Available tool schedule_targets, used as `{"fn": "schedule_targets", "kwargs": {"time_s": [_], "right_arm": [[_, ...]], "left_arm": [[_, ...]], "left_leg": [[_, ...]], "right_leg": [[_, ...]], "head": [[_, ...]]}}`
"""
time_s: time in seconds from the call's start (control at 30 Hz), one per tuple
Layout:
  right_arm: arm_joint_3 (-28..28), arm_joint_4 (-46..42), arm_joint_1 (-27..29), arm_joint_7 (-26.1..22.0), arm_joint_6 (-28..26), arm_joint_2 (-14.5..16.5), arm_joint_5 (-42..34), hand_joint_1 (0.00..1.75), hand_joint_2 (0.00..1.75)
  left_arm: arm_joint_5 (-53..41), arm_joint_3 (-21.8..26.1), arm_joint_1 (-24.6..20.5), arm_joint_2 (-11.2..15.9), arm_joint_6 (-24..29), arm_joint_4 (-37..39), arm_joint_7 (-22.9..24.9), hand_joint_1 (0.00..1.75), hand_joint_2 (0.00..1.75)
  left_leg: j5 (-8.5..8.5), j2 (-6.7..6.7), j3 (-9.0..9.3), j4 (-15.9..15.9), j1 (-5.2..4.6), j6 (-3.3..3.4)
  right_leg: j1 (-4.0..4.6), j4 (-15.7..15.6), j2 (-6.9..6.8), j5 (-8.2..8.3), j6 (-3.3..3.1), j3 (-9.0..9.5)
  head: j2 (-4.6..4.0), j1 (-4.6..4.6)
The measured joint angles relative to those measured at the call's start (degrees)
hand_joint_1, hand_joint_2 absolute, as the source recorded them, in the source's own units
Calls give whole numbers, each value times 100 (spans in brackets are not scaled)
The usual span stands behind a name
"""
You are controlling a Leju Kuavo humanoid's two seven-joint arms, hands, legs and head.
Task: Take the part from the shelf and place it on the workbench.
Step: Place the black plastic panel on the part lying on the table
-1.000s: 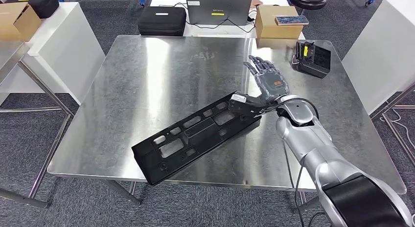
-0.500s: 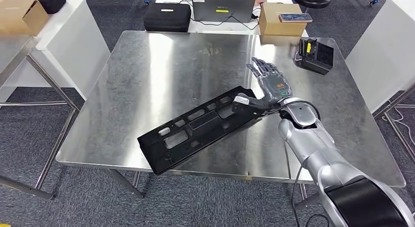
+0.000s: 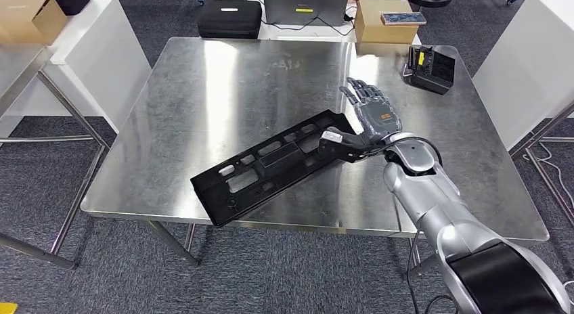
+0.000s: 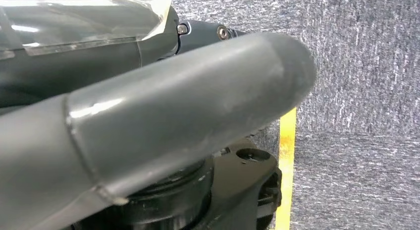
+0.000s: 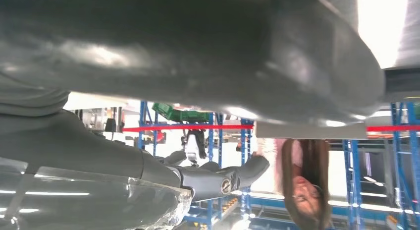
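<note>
**Right hand open near part's far end, part angled across the desk**

Right hand (image 3: 371,119) sits at the right end of the part (image 3: 274,166). Thumb is clear of that end; the other fingers (image 3: 357,93) are spread flat and point away from the robot, over bare steel. So it's an open, empty hand, not a grip.

Part is a long black slotted panel. Long axis runs diagonally: far end up by the hand, mid-desk, other end down toward the near-left, and its corner looks to poke just past the near edge of the desk (image 3: 203,91). Whole length extends left of the hand.

Can't tell from the head view whether the panel is lying flat on the steel or just above it.

Judgement: if it's lying flat, placement is done. What matters now is that near-left corner. If it overhangs, leaving it as is risks a tip or slide; shifting the part along its axis, away from the edge, would be safer.

Left hand (image 4: 148,116) hangs beside the body over carpet; grip state can't be read. It's well away from the part, so the right hand is the one in play.
</note>
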Motion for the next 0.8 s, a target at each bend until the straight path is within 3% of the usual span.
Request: {"fn": "schedule_targets", "kwargs": {"time_s": [0.07, 0.1, 0.17, 0.2, 0.23, 0.27, 0.33, 0.4, 0.43, 0.5, 0.57, 0.6, 0.67, 0.73, 0.77, 0.8], "right_arm": [[-5, 0, -4, 1, 0, -18, 2, 0, 0], [-9, 1, -7, 3, 0, -29, 2, 0, 0], [-14, 5, 3, 9, 0, -45, 3, 0, 0], [-15, 10, 18, 12, 0, -50, 3, 0, 0], [-15, 14, 37, 14, 0, -56, 3, 0, 0], [-15, 17, 51, 15, 0, -61, 3, 0, 0], [-16, 20, 50, 15, 0, -64, 3, 0, 0], [-18, 19, 29, 15, -1, -63, 3, 0, 0], [-20, 20, 23, 15, -2, -63, 3, 0, 0], [-30, 22, 29, 15, -3, -69, 2, 0, 0], [-39, 25, 35, 15, -4, -68, 2, 0, 0], [-40, 26, 39, 15, -5, -62, 3, 0, 0], [-40, 28, 50, 15, -7, -49, 8, 0, 0], [-40, 37, 80, 15, -10, -48, 11, 0, 0], [-40, 42, 101, 15, -12, -49, 13, 0, 0], [-40, 45, 119, 15, -14, -50, 16, 0, 0]], "left_arm": [[-6, 0, -5, 3, -1, 0, 0, 0, 0], [-9, 0, -8, 3, -1, 0, 0, 0, 0], [-11, 0, -13, 4, -2, 0, 0, 0, 0], [-12, 0, -13, 4, -3, 0, 1, 0, 0], [-12, 0, -13, 4, -4, 0, 1, 0, 0], [-12, 0, -13, 4, -5, 0, 1, 0, 0], [-12, 0, -13, 3, -5, 0, 1, 0, 0], [-13, -1, -17, 1, -6, 0, 1, 0, 0], [-13, -2, -19, -1, -6, 0, 0, 0, 0], [-14, -2, -22, -4, -8, 0, -1, 0, 0], [-14, -1, -18, 0, -9, 0, -1, 0, 0], [-14, 0, -16, 4, -10, 0, -1, 0, 0], [-14, 0, -16, 8, -16, 0, 1, 0, 0], [-14, 0, -15, 11, -29, 0, 2, 0, 0], [-14, 0, -15, 13, -37, 0, 2, 0, 0], [-16, 0, -15, 15, -44, 0, 2, 0, 0]], "left_leg": [[100, 19, -11, -98, 12, 80], [163, 29, -30, -148, 19, 128], [249, 38, -116, -174, 14, 182], [284, 39, -173, -167, 6, 192], [319, 37, -229, -158, 0, 194], [348, 35, -280, -145, -3, 190], [389, 32, -366, -98, -4, 168], [417, 33, -444, -34, -17, 127], [434, 32, -474, -1, -25, 101], [482, 20, -525, 29, -39, 40], [414, 7, -599, 112, -30, -16], [261, 4, -669, 264, -19, -51], [-211, 5, -890, 870, 19, -132], [-511, 6, -1072, 1490, 59, -193], [-505, 6, -1043, 1566, 78, -210], [-400, 7, -896, 1411, 94, -217]], "right_leg": [[14, 77, -2, -65, 35, -75], [23, 253, -1, -191, 21, -165], [25, 974, 1, -603, -47, -459], [22, 1355, 1, -769, -51, -591], [23, 1600, 1, -855, -30, -653], [23, 1624, 0, -841, 12, -600], [22, 991, -1, -621, 103, -147], [46, 229, 8, -479, 100, 344], [66, 35, 16, -458, 72, 452], [83, 7, 26, -427, 11, 423], [17, -6, 11, -377, -70, 368], [-16, -14, 4, -338, -124, 336], [-25, -14, -4, -261, -199, 254], [-18, -7, -8, -197, -201, 170], [-18, -2, -9, -169, -187, 131], [-21, 4, -8, -144, -168, 97]], "head": [[0, 7], [0, 19], [0, 43], [0, 51], [0, 57], [1, 61], [1, 70], [1, 68], [1, 71], [1, 69], [1, 69], [0, 55], [0, 28], [1, 18], [1, 17], [1, 17]]}}
